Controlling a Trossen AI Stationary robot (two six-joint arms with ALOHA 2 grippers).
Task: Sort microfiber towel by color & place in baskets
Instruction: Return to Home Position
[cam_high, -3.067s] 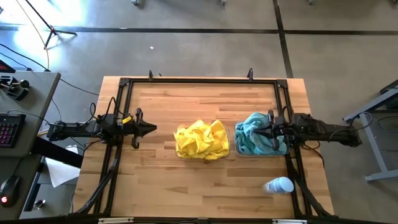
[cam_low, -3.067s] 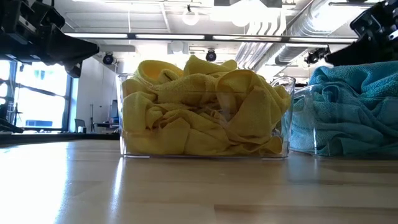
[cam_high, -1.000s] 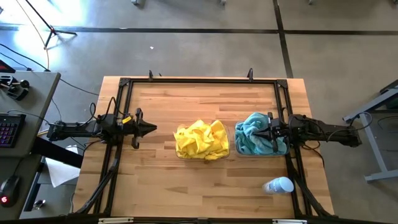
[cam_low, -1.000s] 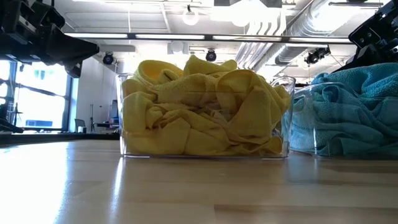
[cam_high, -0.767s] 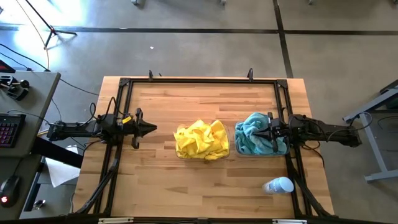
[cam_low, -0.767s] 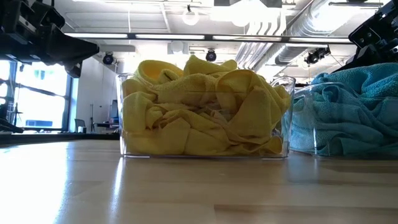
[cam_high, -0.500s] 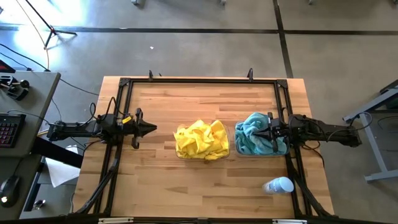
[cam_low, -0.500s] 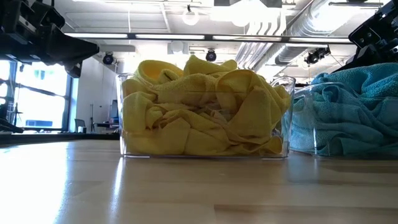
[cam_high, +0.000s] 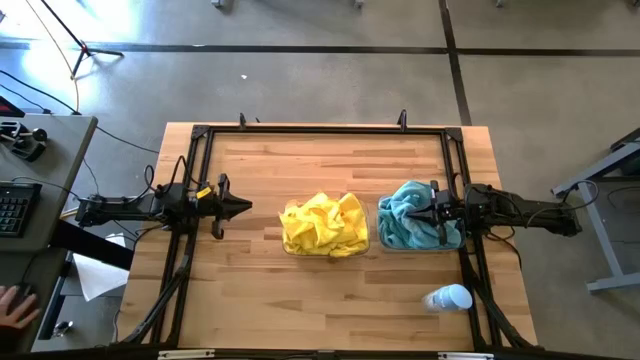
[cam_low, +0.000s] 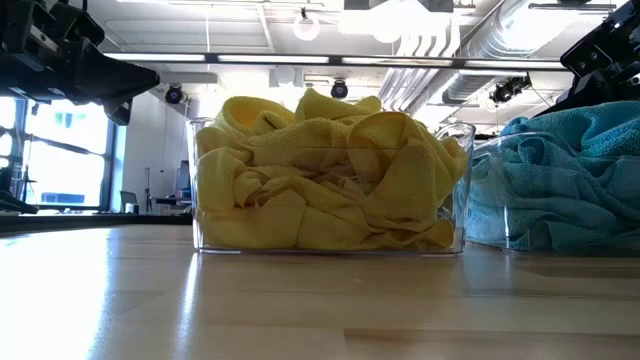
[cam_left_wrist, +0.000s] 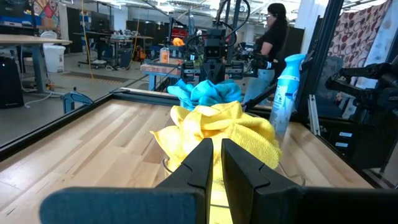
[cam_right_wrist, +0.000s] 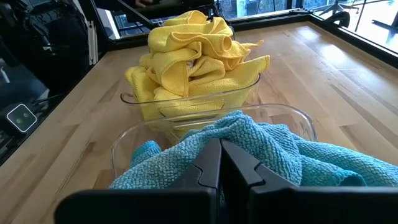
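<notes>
The wooden bench (cam_high: 300, 300) fills the middle of the scene, boxed in by a black frame (cam_high: 320, 128) along its edges. The left arm (cam_high: 130, 207) lies stretched out level over the bench's left side. Its left claw (cam_high: 240, 207) points at the middle and sits well apart from the towels. In the wrist view that claw's fingers (cam_left_wrist: 202, 163) are drawn together with only a sliver between them, and they hold nothing.

Over on the other side, the right arm (cam_high: 520, 212) reaches in from the right edge. The right claw (cam_high: 424, 213) hangs just above the blue heap, fingers (cam_right_wrist: 210, 163) pressed tight together and empty.

Now the load itself. The yellow towels (cam_high: 323, 224) are piled high in a clear bin (cam_low: 196, 180) at the centre of the bench, spilling above its rim. Just beside it, to the right, the teal towels (cam_high: 405, 222) are heaped in a second clear bin (cam_right_wrist: 297, 118). Every cloth in view sits in one bin or the other, colours kept apart.

Near the bench's front right corner a white and blue spray bottle (cam_high: 448, 298) stands upright, away from both bins. Off the bench at the far lower left, a person's hand (cam_high: 12, 305) shows beside a desk. Another person (cam_left_wrist: 273, 31) stands in the room beyond.
</notes>
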